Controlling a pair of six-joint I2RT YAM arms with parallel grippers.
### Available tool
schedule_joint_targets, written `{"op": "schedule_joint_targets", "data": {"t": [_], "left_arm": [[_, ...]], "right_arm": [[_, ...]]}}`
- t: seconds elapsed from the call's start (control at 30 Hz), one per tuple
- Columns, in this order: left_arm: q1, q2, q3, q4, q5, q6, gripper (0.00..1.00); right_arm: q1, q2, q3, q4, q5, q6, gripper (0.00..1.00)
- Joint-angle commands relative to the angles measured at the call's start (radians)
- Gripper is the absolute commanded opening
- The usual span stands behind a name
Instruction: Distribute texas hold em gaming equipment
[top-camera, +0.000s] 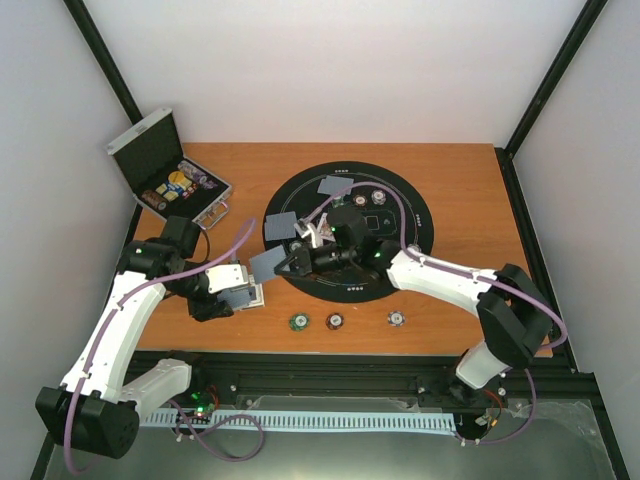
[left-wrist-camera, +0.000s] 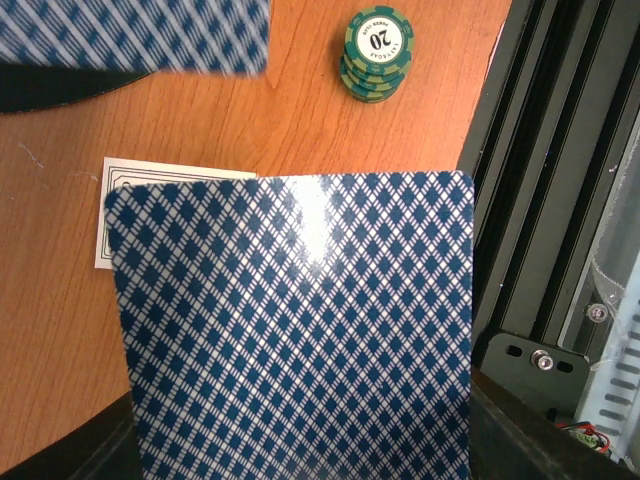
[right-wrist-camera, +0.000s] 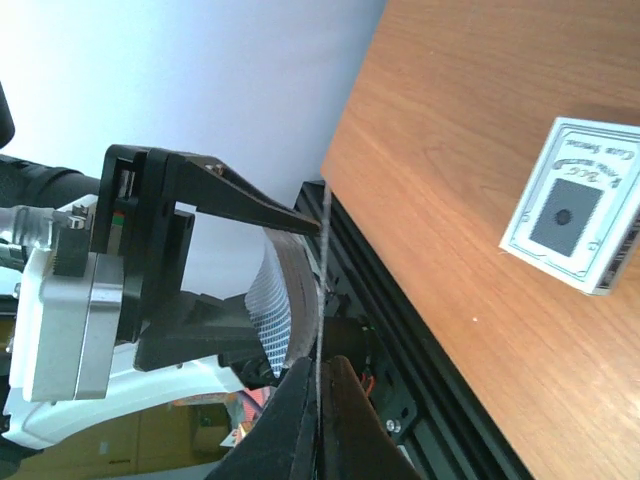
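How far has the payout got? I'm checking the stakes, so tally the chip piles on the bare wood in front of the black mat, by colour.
Green chip pile: 1
Brown-red chip pile: 1
Purple-white chip pile: 1
Total: 3

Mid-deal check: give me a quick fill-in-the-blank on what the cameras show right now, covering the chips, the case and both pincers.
1. The green chip stack is marked with the number ___.
2. The silver case at the table's far left has its lid ___.
3. The right pincer is shut on a single playing ___.
4. The left pincer holds the blue-backed ___.

Missing words: 20; open; card; deck.
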Motion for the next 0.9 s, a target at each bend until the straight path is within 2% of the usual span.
{"op": "schedule_joint_targets", "data": {"t": [0.0, 0.13, 0.23, 0.33, 0.43, 0.53, 0.67, 0.77, 0.87], "left_arm": [[0.0, -0.007, 0.023, -0.016, 0.003, -0.005, 0.01], [0.0, -0.008, 0.019, -0.015, -0.003, -0.004, 0.01], [0.0, -0.012, 0.017, -0.016, -0.004, -0.005, 0.01], [0.0, -0.014, 0.012, -0.016, -0.005, -0.004, 0.01], [-0.001, -0.013, 0.007, -0.013, -0.005, -0.007, 0.01], [0.0, -0.01, 0.004, -0.01, 0.0, -0.012, 0.01], [0.0, -0.008, 0.008, -0.008, 0.002, -0.014, 0.01], [-0.001, -0.001, 0.021, -0.01, 0.003, -0.018, 0.01], [0.0, 0.005, 0.028, -0.009, 0.006, -0.02, 0.01]], "right_arm": [[-0.051, -0.052, -0.011, -0.12, -0.001, -0.087, 0.03], [-0.112, -0.063, 0.026, -0.26, 0.027, -0.202, 0.03], [-0.168, -0.037, 0.126, -0.53, 0.192, -0.376, 0.03], [-0.179, 0.044, 0.281, -0.794, 0.567, -0.552, 0.03], [-0.178, 0.184, 0.443, -0.945, 0.958, -0.664, 0.03], [-0.178, 0.325, 0.557, -1.011, 1.299, -0.763, 0.03], [-0.177, 0.511, 0.675, -0.995, 1.636, -0.931, 0.03], [-0.177, 0.607, 0.703, -0.905, 1.765, -1.073, 0.03], [-0.179, 0.658, 0.717, -0.846, 1.765, -1.125, 0.03]]}}
